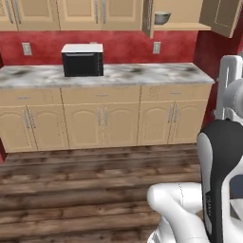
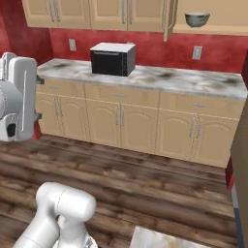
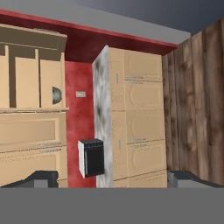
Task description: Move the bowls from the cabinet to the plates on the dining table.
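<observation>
- Gripper [image 3: 112, 177] fingers stand spread wide with nothing between them; in the hand view the two dark finger tips [image 3: 41, 178] rise at the bottom, far apart, pointing across the room at the kitchen wall. That view is rolled onto its side, so the counter runs up and down in it.
- One grey-green bowl [image 1: 162, 18] sits upright on the shelf of the open cabinet [image 1: 182, 24], near the shelf's left end. From the right base view the same bowl shows its plain grey outer side. In the hand view it is a small grey shape in full view on the shelf, and I cannot make out more of it there.
- Cabinet doors hang open on both sides of the bowl: one door [image 1: 147, 19] is seen edge-on just left of it, the other door [image 1: 222, 16] swings out at the upper right.
- Below the cabinet runs a marble counter [image 1: 142, 73] with grey mottling, backed by a red wall [image 1: 123, 45] with pale outlets.
- A black microwave [image 1: 82, 60] with a white top stands on the counter, well to the left of the bowl.
- Tan base cupboards [image 1: 102, 121] with silver handles sit under the counter.
- Dark wooden floor [image 1: 76, 194] stretches between the cupboards and the robot.
- A corner of white marble top [image 2: 164, 238], possibly the dining table, shows at the bottom edge of the right base view.
</observation>
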### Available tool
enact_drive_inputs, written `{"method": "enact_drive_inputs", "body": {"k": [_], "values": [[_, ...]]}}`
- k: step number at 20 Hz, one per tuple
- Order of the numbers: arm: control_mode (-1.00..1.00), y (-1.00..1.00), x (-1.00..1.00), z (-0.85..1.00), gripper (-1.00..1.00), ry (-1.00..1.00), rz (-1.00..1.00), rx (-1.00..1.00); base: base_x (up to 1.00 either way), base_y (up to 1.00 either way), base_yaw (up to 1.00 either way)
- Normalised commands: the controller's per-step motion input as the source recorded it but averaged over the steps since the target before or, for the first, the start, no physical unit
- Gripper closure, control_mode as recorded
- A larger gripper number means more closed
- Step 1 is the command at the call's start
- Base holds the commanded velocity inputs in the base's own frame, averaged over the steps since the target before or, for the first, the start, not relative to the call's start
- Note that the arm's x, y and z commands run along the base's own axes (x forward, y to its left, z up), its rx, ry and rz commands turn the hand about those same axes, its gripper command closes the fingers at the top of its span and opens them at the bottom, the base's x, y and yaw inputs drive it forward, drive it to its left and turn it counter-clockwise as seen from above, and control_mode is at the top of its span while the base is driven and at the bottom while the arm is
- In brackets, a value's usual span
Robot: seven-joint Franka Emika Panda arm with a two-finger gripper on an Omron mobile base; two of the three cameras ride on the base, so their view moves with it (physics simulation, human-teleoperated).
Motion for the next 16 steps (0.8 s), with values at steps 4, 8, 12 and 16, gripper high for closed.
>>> {"method": "enact_drive_inputs", "body": {"k": [4, 8, 12, 16], "values": [[1.00, 0.00, 0.00, 0.00, -1.00, 0.00, 0.00, 0.00, 0.17, -0.50, -0.03], [1.00, 0.00, 0.00, 0.00, -1.00, 0.00, 0.00, 0.00, 0.29, -0.44, -0.02], [1.00, 0.00, 0.00, 0.00, -1.00, 0.00, 0.00, 0.00, 0.60, -0.07, -0.01], [1.00, 0.00, 0.00, 0.00, -1.00, 0.00, 0.00, 0.00, 0.62, 0.00, 0.00]]}}
